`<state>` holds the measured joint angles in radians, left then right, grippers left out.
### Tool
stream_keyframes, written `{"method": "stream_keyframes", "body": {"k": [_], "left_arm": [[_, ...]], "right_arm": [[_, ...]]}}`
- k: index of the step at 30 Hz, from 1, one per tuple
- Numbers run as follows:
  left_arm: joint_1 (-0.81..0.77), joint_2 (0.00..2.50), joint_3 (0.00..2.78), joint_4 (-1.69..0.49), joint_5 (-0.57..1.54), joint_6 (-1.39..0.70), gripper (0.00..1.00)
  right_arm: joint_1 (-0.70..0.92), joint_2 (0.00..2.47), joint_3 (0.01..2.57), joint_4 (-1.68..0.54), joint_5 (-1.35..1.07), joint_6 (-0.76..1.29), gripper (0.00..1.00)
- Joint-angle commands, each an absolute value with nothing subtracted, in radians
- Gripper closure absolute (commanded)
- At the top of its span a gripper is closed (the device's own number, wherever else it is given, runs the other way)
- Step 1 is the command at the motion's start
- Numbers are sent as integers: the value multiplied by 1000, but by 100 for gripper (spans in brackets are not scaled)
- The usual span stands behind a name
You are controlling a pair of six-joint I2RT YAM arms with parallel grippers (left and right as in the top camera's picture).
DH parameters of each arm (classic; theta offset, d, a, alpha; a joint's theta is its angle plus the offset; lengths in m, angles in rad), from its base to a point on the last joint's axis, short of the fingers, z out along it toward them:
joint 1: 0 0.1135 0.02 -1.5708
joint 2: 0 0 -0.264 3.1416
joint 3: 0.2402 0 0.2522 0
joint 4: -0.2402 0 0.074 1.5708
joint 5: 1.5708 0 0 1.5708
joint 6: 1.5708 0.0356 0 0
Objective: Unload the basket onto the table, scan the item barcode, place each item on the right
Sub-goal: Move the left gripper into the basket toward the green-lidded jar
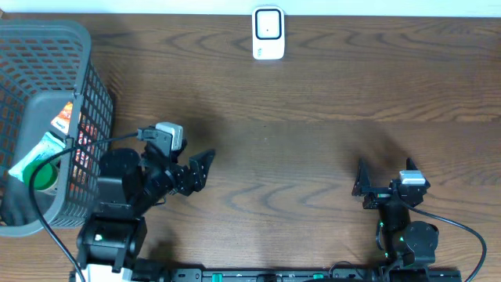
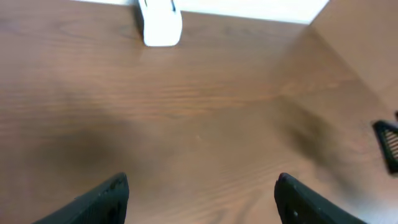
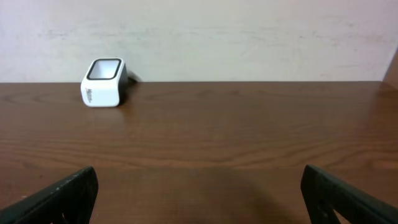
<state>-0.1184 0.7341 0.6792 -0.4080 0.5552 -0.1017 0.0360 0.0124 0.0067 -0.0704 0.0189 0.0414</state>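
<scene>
Right now you are at the very start of the job: nothing has been picked up. Your left gripper (image 1: 200,169) hangs just beside the grey basket (image 1: 47,31), jaws spread wide. In the left wrist view its fingers (image 2: 106,199) frame nothing but bare table (image 2: 199,124). Your right gripper (image 1: 362,188) sits well apart on the other side, also spread and empty, facing the back wall across open wood.

The goods to scan lie in the basket at the left edge. You can make out a green-lidded tub (image 1: 41,172) and an orange-and-white packet (image 1: 66,121) beside it. From overhead they are partly masked by the mesh, so I cannot tell which faces carry a barcode. The white scanner (image 1: 268,33) stands at the far edge of the table, near the middle and well away from both arms. Both wrist cameras see it with its window turned toward the robot.

So the step in hand is the fetch. The left arm is the natural one for it, being next to the basket. It must swing over the rim, come down on one item and close on it without snagging the wire wall. After that the call is for orientation: the printed code has to face the scanner window squarely, probably with a turn of the wrist.
</scene>
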Motion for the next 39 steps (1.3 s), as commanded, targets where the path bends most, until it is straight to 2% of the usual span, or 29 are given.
{"method": "stream_keyframes", "body": {"k": [1,7,10,13,15,18,19,20,21,29,30,34,39], "left_arm": [[-115,802,883,-529,520,-117,24],[-110,1064,1417,-919,173,-104,24],[-109,1169,1651,-1056,170,-79,24],[-107,1191,1710,-1058,147,-39,24],[-105,1188,1720,-1056,-17,-93,25],[-38,1193,1764,-1126,-342,-316,24],[-10,1196,1778,-1146,-351,-329,25],[42,1202,1801,-1173,-333,-336,12],[91,1208,1821,-1196,-301,-335,7],[611,1350,1959,-1327,-34,-334,0],[658,1376,1959,-1336,-12,-335,2],[759,1476,1959,-1399,49,-347,2],[782,1594,1953,-1437,30,-360,2]], "right_arm": [[47,9,6,-72,25,51,1],[47,9,6,-72,25,51,1],[47,9,6,-72,25,51,1],[47,9,6,-72,25,51,1],[47,9,6,-72,24,51,1],[47,9,6,-72,25,51,1],[47,9,6,-72,24,51,1],[47,9,6,-72,25,51,1],[47,9,6,-72,25,51,1],[47,9,6,-72,25,51,1],[47,9,6,-72,24,51,1],[47,9,6,-72,25,51,1],[47,9,6,-72,25,51,1]]}}
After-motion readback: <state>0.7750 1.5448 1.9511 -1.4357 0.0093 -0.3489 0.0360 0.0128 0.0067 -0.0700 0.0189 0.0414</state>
